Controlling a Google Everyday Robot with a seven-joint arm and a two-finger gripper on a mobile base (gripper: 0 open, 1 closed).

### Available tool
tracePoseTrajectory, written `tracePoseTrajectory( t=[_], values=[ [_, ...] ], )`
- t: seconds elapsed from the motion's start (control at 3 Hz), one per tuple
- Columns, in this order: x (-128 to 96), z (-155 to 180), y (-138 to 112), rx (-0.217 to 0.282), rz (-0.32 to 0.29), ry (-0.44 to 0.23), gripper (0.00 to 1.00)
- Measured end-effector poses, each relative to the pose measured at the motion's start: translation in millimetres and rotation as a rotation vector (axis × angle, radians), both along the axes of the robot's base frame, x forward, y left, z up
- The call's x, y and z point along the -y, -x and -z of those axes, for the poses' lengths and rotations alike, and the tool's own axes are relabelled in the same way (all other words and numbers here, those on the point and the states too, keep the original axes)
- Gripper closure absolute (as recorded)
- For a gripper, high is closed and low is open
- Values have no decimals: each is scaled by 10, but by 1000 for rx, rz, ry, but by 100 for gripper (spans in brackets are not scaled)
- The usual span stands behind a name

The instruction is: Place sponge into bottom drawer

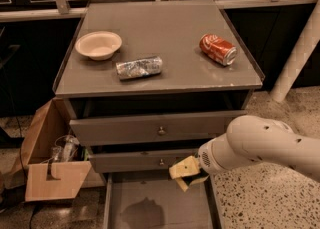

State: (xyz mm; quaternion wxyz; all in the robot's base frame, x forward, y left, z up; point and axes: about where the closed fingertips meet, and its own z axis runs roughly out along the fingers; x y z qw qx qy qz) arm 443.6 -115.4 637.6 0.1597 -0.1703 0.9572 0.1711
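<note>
Foam of dark green colour shows at the end of my arm (pixel 260 145): this is the sponge (pixel 181 167), and my pincer (pixel 191 175) pinches it. The pincer itself is in plain view and mostly hides the sponge. The sponge hangs in the air, tilted. It is in front of the right part of the middle drawer (pixel 130 162) and above the back right part of the bottom drawer (pixel 190 208). As far as I can see, it touches neither the floor of this drawer nor its walls.

The bottom drawer is pulled out toward the camera. It is a shallow grey tray, and a dark shadow lies on its floor. The middle drawer and the top drawer (pixel 125 129) each have one small knob and seem pulled out a little. My arm comes in from the right, over the speckled floor (pixel 260 203).

On the cabinet top (pixel 165 23) a pale bowl (pixel 98 44) stands at the left. A silver can lies near the middle front, and a red can (pixel 218 49) lies on its side at the right. The bowl and the silver can are close together; the red can is well apart from them. Left of the cabinet an open cardboard box (pixel 50 183) sits on the ground, with some clear plastic things inside.
</note>
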Motion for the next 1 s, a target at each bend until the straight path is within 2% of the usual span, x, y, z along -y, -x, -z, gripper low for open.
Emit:
tracePoseTrajectory(
  t=[0.33,0.67,1.0],
  values=[
    [0,1,0,0,0,0,100],
    [-50,297,-8,-45,42,-7,100],
    [-71,703,-120,-71,157,-31,100]
  ],
)
